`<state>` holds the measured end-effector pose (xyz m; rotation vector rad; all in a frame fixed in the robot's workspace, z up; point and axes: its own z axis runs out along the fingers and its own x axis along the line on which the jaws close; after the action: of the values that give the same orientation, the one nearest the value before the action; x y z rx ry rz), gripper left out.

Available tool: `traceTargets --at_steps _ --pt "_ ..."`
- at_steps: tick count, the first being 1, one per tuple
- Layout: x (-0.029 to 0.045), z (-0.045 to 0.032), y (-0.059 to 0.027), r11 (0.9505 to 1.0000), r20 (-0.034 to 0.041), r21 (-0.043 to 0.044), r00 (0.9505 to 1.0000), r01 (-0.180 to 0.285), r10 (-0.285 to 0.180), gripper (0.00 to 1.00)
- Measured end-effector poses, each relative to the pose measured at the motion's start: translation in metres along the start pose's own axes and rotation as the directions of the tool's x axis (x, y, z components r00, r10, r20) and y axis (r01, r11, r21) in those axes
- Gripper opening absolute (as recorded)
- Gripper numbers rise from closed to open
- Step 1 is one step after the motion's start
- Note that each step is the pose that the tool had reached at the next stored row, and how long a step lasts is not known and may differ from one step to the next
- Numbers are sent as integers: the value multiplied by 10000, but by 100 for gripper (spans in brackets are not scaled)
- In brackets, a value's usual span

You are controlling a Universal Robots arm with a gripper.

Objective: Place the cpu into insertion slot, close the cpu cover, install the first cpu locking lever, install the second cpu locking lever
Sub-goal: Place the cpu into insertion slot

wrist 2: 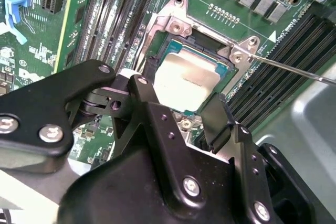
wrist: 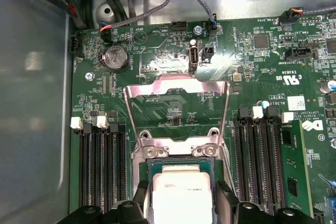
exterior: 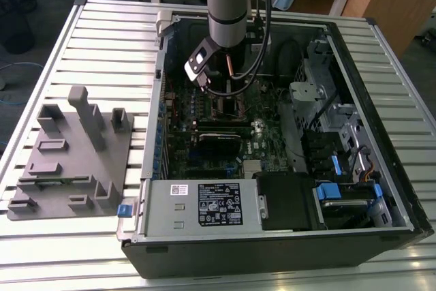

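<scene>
The cpu (wrist 2: 184, 77), a square chip with a pale grey metal top, lies in the insertion slot (wrist 2: 210, 43) on the green board. In both wrist views my gripper (wrist 2: 182, 94) straddles the chip, one black finger (wrist 2: 143, 85) against each opposite edge, shut on it. The first wrist view shows the cpu (wrist: 181, 198) low between the fingertips (wrist: 226, 205). Beyond the slot (wrist: 178, 167), the cpu cover (wrist: 157, 90), a thin silver frame, is swung open and back. A thin metal lever rod (wrist 2: 294, 72) sticks out beside the slot. In the exterior view my gripper (exterior: 229, 93) reaches down into the open computer case.
Long black memory slots (wrist: 102, 166) flank the socket on both sides. A coin battery (wrist: 115, 56) and cable plugs sit past the cover. The case holds a power supply (exterior: 204, 202) and a drive cage (exterior: 340, 127). A grey fixture (exterior: 71, 155) stands on the table at the exterior view's left.
</scene>
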<state>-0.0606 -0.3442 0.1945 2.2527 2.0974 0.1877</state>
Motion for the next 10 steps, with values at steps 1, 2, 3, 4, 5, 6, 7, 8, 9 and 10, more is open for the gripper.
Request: traceTargets --at_steps 1,2,3,4,5,6,7,8,9,10 --pt "0 -1 -2 10000 -5 -2 10000 -55 55 61" --pt "-1 -2 -5 9999 -17 -2 9999 -103 103 61" --pt "-1 -1 -7 9999 -24 -4 9999 -130 130 61" --pt "0 -1 -7 9999 -25 -4 9999 -136 136 61" --pt "0 -1 -7 9999 -26 -4 9999 -137 137 61" --pt "0 -1 -7 9999 -26 -5 9999 -138 138 61" --pt "0 -1 -7 9999 -27 -4 9999 -140 140 61" --pt "0 -1 -7 9999 -27 -5 9999 -140 140 61" --pt "-1 -10 -7 9999 -25 -4 9999 -140 140 61" --pt "0 -23 -5 9999 -26 -5 9999 -140 140 61"
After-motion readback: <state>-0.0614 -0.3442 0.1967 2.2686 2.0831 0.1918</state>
